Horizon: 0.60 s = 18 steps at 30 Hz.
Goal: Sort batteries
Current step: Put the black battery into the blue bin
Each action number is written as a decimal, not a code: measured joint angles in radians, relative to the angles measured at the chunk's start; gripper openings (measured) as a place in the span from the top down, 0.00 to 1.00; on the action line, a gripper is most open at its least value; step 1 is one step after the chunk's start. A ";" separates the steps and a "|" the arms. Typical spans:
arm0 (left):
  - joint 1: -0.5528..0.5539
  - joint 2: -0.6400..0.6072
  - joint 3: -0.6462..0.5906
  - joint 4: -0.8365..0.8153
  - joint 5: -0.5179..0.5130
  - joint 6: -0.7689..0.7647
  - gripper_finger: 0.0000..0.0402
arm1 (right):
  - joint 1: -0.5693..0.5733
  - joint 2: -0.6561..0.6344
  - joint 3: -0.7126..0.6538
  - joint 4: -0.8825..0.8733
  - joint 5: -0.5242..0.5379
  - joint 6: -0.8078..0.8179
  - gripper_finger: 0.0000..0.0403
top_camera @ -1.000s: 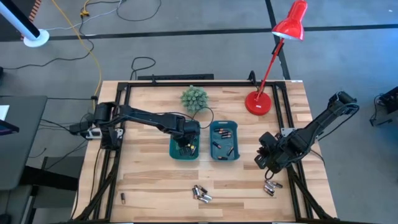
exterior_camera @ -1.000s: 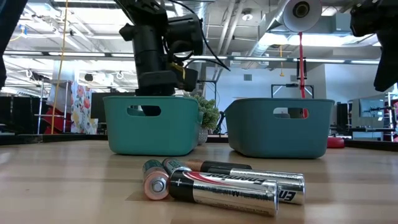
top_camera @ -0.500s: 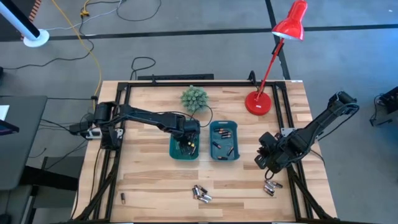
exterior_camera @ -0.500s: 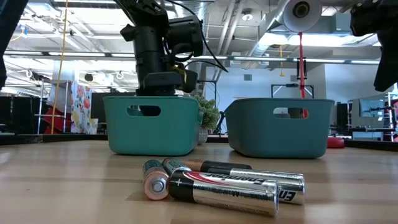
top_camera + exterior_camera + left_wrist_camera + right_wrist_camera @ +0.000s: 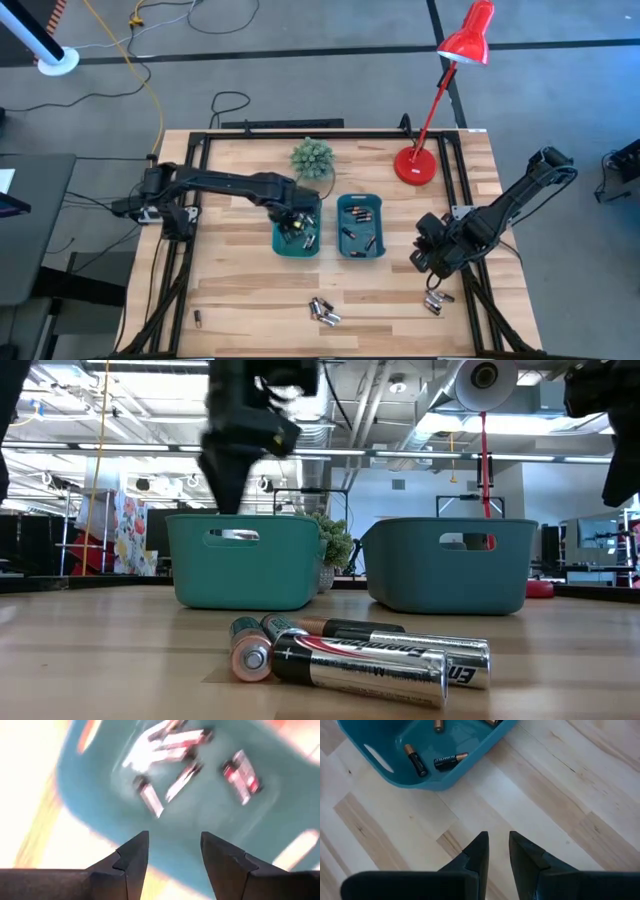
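Loose batteries (image 5: 323,311) — front of worktop (image 5: 240,290), some near the right claw.
Left claw spread, empty, over left bin (image 5: 297,245); cells lay toward the front edge — right claw (image 5: 428,262) narrowly parted, empty.

Two dark, matte-black jointed robot arms are seen, the left arm (image 5: 225,184) slender and tubular, the right arm (image 5: 500,210) bulkier with boxy joint housings. Each is finished in a two-finger gripper, whose dark angular fingers (image 5: 132,857) (image 5: 475,852) are shown stepped and tapering.
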 joint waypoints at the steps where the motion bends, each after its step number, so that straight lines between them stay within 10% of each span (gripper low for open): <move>1: -0.013 -0.022 0.000 -0.041 -0.015 -0.030 0.57 | 0.000 0.000 0.000 0.001 0.000 -0.003 0.77; 18: -0.517 -0.260 0.001 -0.413 -0.028 -0.980 0.57 | -0.001 0.000 0.000 0.046 0.000 -0.079 0.77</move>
